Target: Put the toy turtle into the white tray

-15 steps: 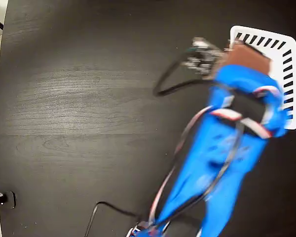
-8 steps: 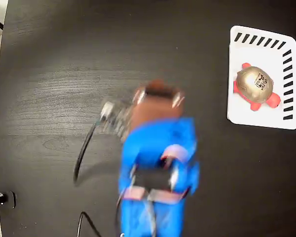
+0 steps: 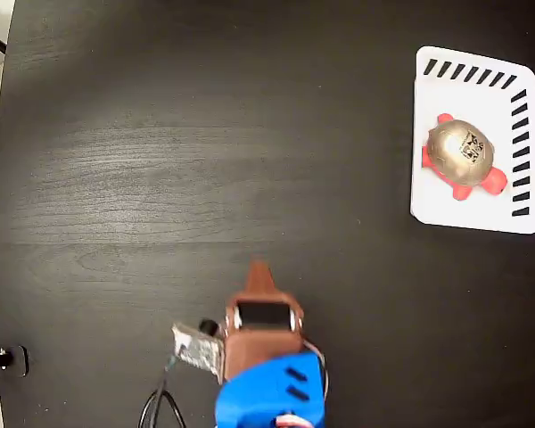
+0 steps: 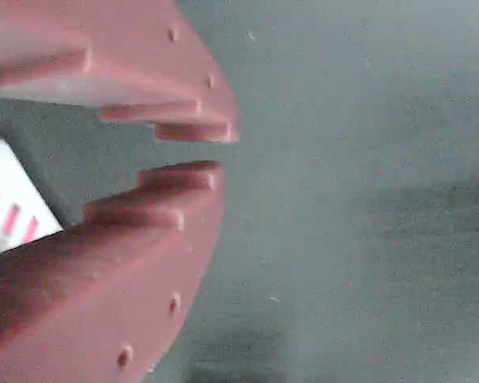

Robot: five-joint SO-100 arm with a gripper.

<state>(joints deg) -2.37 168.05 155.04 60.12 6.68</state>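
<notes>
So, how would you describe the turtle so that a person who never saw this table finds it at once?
In the fixed view, look at the black table, then at its upper right corner, where the white tray lies. The turtle sits inside that tray, toward its lower half. It is the only thing there, with a shiny gold shell bearing dark markings and red-pink legs.

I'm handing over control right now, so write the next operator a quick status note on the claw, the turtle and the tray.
Claw: empty, with only a narrow gap between its tips, parked at the bottom edge of the fixed view, well apart from the tray.
Toy turtle: upright inside the white tray at the right of the table, toward the tray's lower half.
Done: turtle placed and released.
Left: nothing visible; the task looks complete.
</notes>
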